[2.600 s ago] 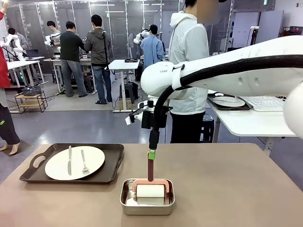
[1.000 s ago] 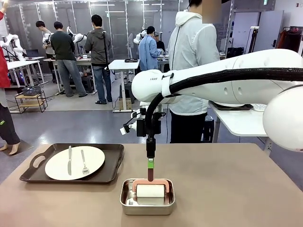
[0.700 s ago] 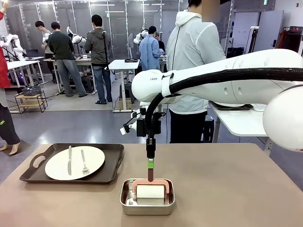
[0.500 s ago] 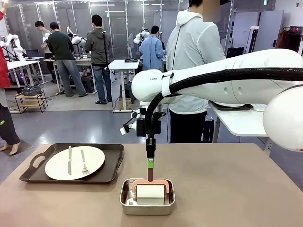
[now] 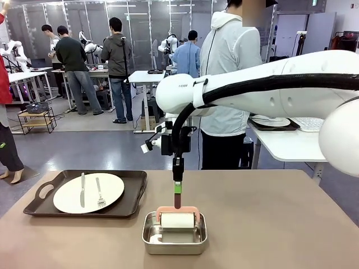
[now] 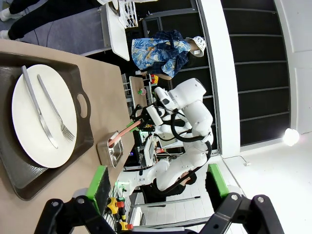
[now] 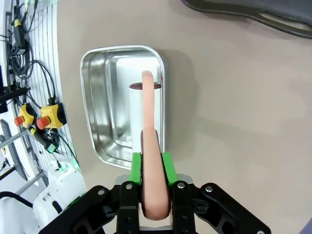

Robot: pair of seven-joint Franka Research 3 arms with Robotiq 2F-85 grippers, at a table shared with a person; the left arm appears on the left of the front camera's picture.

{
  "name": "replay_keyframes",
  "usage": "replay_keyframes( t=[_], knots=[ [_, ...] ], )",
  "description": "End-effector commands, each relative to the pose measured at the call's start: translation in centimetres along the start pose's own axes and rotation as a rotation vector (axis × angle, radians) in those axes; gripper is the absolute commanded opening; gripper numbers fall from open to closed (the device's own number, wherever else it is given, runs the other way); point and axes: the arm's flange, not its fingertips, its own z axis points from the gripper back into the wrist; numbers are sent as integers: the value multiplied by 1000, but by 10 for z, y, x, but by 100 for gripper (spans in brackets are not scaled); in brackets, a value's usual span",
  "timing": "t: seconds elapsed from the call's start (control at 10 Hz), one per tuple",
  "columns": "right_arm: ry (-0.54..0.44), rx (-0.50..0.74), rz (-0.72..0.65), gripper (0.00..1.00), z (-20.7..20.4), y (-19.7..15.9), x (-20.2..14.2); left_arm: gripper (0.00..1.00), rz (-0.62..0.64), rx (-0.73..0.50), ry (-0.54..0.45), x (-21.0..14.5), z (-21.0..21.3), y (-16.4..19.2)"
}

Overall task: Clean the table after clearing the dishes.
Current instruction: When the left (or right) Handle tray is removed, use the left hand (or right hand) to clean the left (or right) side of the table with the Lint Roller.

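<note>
On the tan table (image 5: 269,224), a dark tray (image 5: 133,197) at the left holds a white plate (image 5: 115,188) with a knife (image 5: 82,189) and a fork (image 5: 99,192). My right gripper (image 5: 178,189) is shut on the upright handle of a pink-framed white roller (image 5: 178,219), which hangs just above a square steel pan (image 5: 174,240). In the right wrist view, the right gripper (image 7: 151,161) clamps the roller handle (image 7: 147,112) over the pan (image 7: 97,97). My left gripper (image 6: 158,185) is open and held high, looking at the plate (image 6: 29,131) on its tray (image 6: 83,83).
A person in a light jacket (image 5: 227,61) stands at the far side of the table. A white side table (image 5: 291,143) at the right carries another tray with a plate (image 5: 272,121). The tray's edge (image 7: 253,14) lies near the pan.
My right gripper has risen a little, lifting the roller from the bottom of the pan to about rim height. The tray and plate have not moved.
</note>
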Motion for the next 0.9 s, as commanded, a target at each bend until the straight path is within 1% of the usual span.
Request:
replay_keyframes(
  t=[0.0,0.2,0.3,0.5,0.6,0.8],
  knots=[
    [-3,-96,-87,11,23,31,-8,100,1,2,1,-2,2,-1],
    [-72,-126,-192,11,46,44,-28,100,1,2,1,-2,2,-1],
    [-117,-134,-265,11,55,49,-42,100,1,2,1,-2,2,-1],
    [-241,-115,-513,11,63,56,-84,100,1,2,1,-2,2,-1],
    [-308,-129,-684,11,60,60,-119,100,1,2,1,-2,2,-1],
    [-471,-135,-953,11,46,71,-168,100,1,2,1,-2,2,-1]
  ],
)
